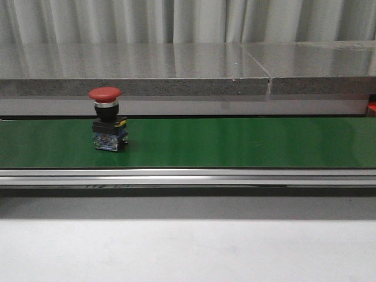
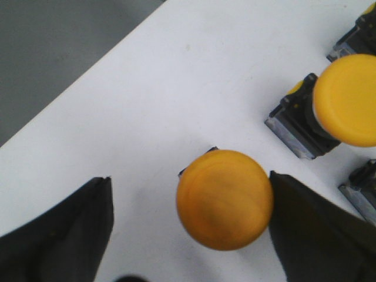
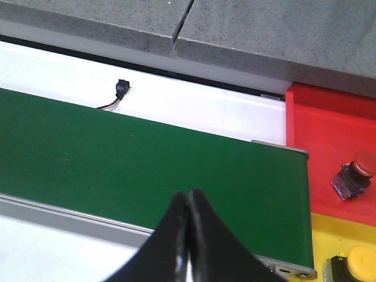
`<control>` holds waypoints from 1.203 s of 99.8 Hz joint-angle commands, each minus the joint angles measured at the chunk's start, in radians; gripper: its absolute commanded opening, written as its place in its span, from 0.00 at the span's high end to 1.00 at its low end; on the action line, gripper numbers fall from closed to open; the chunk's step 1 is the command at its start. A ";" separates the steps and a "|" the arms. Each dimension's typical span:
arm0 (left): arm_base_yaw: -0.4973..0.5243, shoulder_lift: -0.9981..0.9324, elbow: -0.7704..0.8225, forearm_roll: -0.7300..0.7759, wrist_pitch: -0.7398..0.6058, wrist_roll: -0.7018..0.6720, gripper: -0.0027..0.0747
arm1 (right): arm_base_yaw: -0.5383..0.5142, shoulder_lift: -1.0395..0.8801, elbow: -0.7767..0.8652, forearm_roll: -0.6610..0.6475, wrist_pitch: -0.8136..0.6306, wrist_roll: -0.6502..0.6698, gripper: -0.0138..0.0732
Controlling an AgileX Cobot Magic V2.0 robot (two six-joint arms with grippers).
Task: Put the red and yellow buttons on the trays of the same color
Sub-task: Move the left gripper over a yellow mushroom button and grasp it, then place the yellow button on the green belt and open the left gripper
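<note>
A red button [image 1: 106,117] stands upright on the green belt [image 1: 235,141], over at nine o'clock. The left claw [image 2: 188,217] hangs wide open around a yellow button [image 2: 224,200]. The right claw [image 3: 189,235] is pinched closed, empty, above the belt.

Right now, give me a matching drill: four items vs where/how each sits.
Items:
1. red button on belt
2. yellow button nearest the left end effector
3. right end effector
4. red button off belt

States:
A. on red tray
B. shut, above green conveyor
C. standing upright on green conveyor
D. between open fingers, white surface

Pairs: 1-C, 2-D, 3-B, 4-A
</note>
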 commanded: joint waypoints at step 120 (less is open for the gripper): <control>-0.417 -0.475 -0.084 -0.014 0.079 0.032 0.99 | 0.001 0.000 -0.026 0.011 -0.064 -0.005 0.92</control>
